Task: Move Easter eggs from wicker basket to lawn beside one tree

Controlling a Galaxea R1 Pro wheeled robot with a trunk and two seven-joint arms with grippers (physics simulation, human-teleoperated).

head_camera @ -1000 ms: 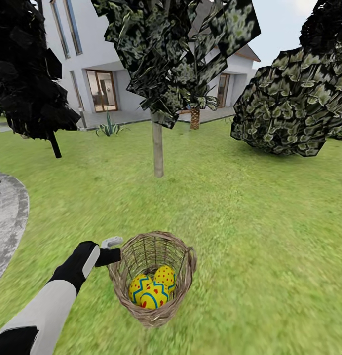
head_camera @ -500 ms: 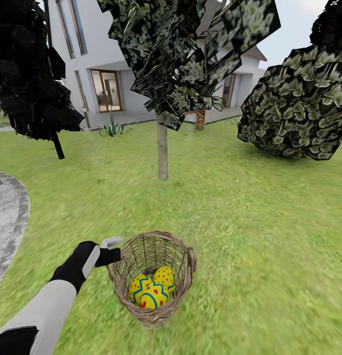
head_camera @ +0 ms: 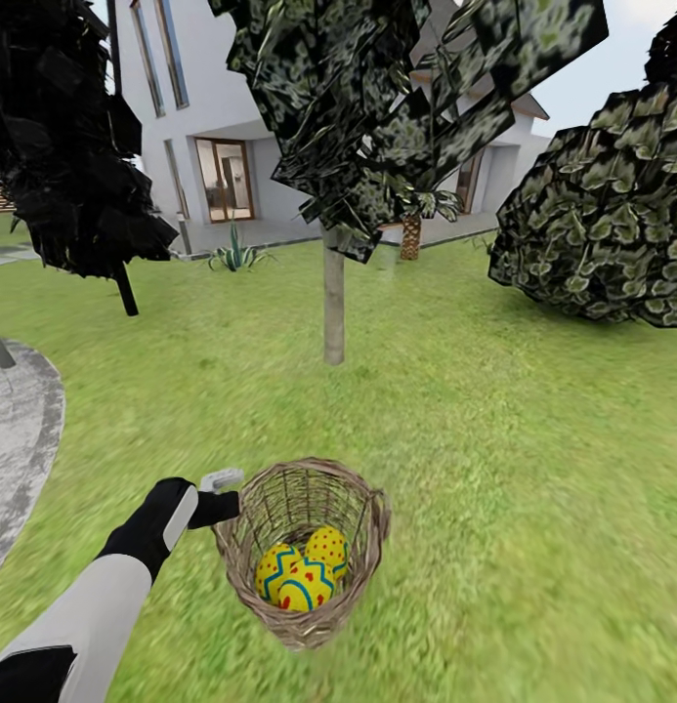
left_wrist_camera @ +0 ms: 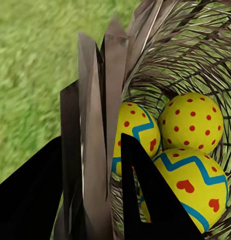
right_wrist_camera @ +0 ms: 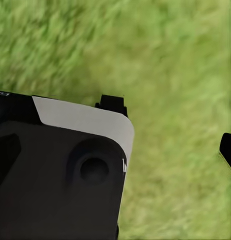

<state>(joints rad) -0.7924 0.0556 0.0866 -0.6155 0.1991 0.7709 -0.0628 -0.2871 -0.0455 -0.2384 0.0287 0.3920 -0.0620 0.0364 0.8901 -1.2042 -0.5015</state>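
Note:
The wicker basket (head_camera: 301,617) hangs in front of me, just above the lawn (head_camera: 533,449). My left gripper (head_camera: 221,500) is shut on the basket's rim at its left side. In the left wrist view one finger (left_wrist_camera: 145,200) sits inside the woven wall (left_wrist_camera: 195,45) and the other outside. All three Easter eggs (head_camera: 304,576) lie together in the basket: a dotted one (left_wrist_camera: 190,122), a banded one (left_wrist_camera: 138,131) and one with hearts (left_wrist_camera: 195,186). The tree (head_camera: 333,303) with the pale trunk stands ahead. My right gripper's fingertip (right_wrist_camera: 228,150) hovers over grass, holding nothing.
A grey paved patch (head_camera: 21,449) curves at the left. A black-trunked dark tree (head_camera: 74,146) stands at the far left and a big round bush (head_camera: 602,225) at the right. A small palm (head_camera: 410,234) and the white house (head_camera: 211,127) are behind.
The whole view has moved forward: the tree, bush and house look closer and shifted right. The left gripper and basket keep the same place in the picture.

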